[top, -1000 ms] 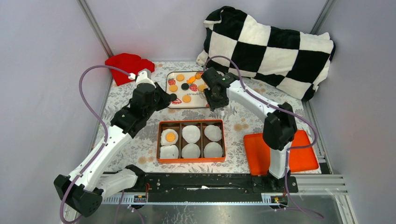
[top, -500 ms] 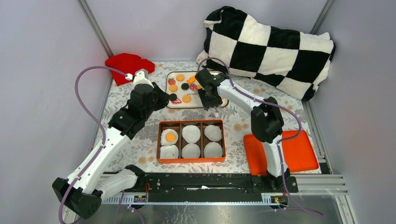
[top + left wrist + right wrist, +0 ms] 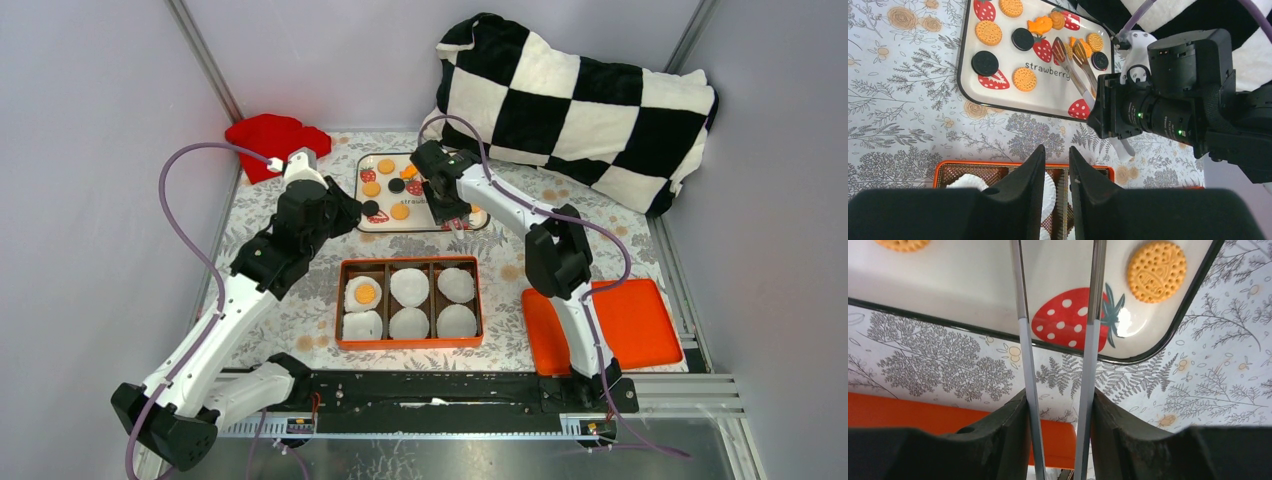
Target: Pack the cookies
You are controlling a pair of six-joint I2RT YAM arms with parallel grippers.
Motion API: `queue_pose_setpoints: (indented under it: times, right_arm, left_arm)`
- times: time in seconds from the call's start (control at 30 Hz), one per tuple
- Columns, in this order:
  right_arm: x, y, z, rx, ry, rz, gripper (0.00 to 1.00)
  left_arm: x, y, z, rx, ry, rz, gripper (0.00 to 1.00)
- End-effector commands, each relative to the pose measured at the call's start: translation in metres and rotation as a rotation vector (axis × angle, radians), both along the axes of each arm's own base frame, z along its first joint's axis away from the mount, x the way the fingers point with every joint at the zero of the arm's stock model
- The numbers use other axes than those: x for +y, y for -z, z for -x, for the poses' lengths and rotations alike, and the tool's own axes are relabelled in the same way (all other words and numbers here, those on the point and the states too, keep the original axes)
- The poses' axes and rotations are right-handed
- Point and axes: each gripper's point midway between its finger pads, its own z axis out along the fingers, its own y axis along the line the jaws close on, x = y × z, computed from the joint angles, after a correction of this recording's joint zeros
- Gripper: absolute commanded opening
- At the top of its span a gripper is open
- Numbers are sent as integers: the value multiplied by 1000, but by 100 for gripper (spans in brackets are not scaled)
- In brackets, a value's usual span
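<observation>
One change: right fingers (image 3: 998,440), clamping tongs (image 3: 1088,365), shifted left over tray (image 3: 1048,97); left fingers (image 3: 1018,200) barely apart, empty

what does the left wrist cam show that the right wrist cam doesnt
Only left wrist: the black cookies, the fish-shaped cookie, the orange box with its paper cups, the right arm's camera, and the left gripper, slightly open and empty.
Only right wrist: a close-up of the right gripper clamped on the tongs.
Both: the tray, the tongs, a strawberry print, orange round cookies and the floral tablecloth.
</observation>
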Motion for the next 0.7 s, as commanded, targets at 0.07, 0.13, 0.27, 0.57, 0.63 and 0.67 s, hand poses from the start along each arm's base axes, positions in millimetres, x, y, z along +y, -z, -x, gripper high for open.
queue_pose_setpoints:
  times: [0.07, 0.13, 0.27, 0.57, 0.63, 0.67]
  right_arm:
    - [-6, -31, -11, -103, 8, 12, 12]
    - [-6, -46, -11, -140, 7, -15, 6]
    - [-12, -58, -4, -145, 2, -19, 0]
    - [-7, -106, 47, -177, -73, -109, 0]
    - [-3, -114, 72, -173, -112, -117, 0]
    - [-2, -116, 85, -166, -131, -120, 0]
  left_arm:
    - [7, 1, 3, 0, -11, -9, 28]
    - [10, -3, 3, -8, -23, -6, 28]
    - [16, -3, 1, -2, -36, 0, 28]
    - [15, -3, -1, 4, -29, 15, 27]
    - [14, -2, -2, 8, -28, 15, 27]
    - [14, -2, -2, 10, -27, 16, 27]
